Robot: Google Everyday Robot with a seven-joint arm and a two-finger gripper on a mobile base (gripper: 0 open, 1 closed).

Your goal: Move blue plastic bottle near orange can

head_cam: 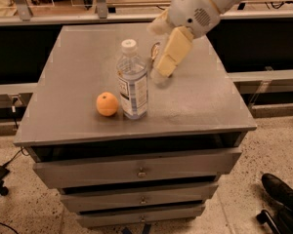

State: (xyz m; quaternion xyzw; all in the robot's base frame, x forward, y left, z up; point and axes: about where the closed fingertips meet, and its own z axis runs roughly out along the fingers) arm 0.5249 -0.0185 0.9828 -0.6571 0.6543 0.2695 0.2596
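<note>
One blue plastic bottle [133, 82] stands upright toward the near edge of your grey surface [200, 101], the dark print on its white label unreadable, with one orange fruit [107, 104] just left of it. Your claw [163, 68] hangs just right and farther back, clear of the bottle; it is open, but you cannot tell exactly how wide. One orange can [155, 52] peeks out behind it

Arm [205, 1]: smooth white rounded shell, a small round patch of tiny dotted holes on its side, tapering down-left into the gripper [163, 69], a pale cream-yellow blocky piece with softly rounded edges, hanging over the grey table [210, 101] beneath it.
</note>
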